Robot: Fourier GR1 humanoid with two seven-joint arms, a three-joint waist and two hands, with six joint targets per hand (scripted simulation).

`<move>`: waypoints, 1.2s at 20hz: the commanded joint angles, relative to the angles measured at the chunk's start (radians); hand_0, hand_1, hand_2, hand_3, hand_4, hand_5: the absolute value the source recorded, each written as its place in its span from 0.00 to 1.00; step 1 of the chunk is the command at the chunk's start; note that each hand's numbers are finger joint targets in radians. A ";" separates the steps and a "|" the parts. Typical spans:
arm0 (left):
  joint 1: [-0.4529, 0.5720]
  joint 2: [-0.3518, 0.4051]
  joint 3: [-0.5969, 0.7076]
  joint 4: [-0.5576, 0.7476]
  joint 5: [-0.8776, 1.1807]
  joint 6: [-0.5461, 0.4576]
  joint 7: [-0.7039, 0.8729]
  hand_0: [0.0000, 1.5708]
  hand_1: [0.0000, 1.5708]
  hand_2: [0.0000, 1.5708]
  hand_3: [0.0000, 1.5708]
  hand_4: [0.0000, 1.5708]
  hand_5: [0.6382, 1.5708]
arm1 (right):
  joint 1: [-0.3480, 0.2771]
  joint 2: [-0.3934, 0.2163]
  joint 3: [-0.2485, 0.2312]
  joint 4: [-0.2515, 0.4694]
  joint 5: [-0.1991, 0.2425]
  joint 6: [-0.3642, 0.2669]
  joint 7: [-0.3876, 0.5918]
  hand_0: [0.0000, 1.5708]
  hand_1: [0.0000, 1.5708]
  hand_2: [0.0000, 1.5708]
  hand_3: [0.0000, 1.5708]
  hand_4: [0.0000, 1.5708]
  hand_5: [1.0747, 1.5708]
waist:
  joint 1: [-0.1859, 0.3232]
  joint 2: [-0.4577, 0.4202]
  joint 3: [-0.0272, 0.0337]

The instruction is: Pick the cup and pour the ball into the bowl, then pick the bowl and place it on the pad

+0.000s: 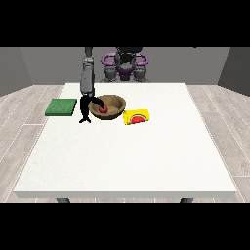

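A brown bowl (114,103) sits on the white table (127,156) left of centre, with a red ball (103,109) inside it. A yellow cup (136,117) with a red mark lies on its side just right of the bowl. The black hand at the view's left (88,108) is at the bowl's left rim, a finger or thumb curled over the rim beside the ball and the rest hanging outside the wall. A green pad (61,107) lies flat at the table's left edge, apart from the bowl. No other hand shows.
The robot's torso (124,66) stands behind the table's far edge. Its arm (87,78) comes down steeply to the bowl. Grey walls and a wooden floor surround the table.
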 commanded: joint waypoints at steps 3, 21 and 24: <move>-0.009 0.024 0.021 0.054 0.019 -0.022 0.006 0.00 0.00 0.00 0.00 0.00 0.97 | 0.038 -0.034 0.067 0.063 0.111 -0.092 0.142 1.00 1.00 1.00 1.00 0.75 0.69 | 0.002 0.021 0.0286; 0.173 0.145 0.111 0.271 0.003 -0.121 -0.143 0.00 0.00 0.00 0.00 0.00 0.97 | -0.069 -0.288 0.118 -0.032 0.199 0.003 0.513 1.00 1.00 1.00 1.00 0.82 0.87 | -0.136 -0.089 0.0318; 0.198 0.156 0.121 0.273 -0.001 -0.105 -0.155 0.00 0.00 0.00 0.00 0.00 0.96 | -0.018 -0.321 0.116 -0.011 0.205 0.054 0.434 1.00 1.00 1.00 1.00 0.83 0.90 | -0.171 -0.089 0.0320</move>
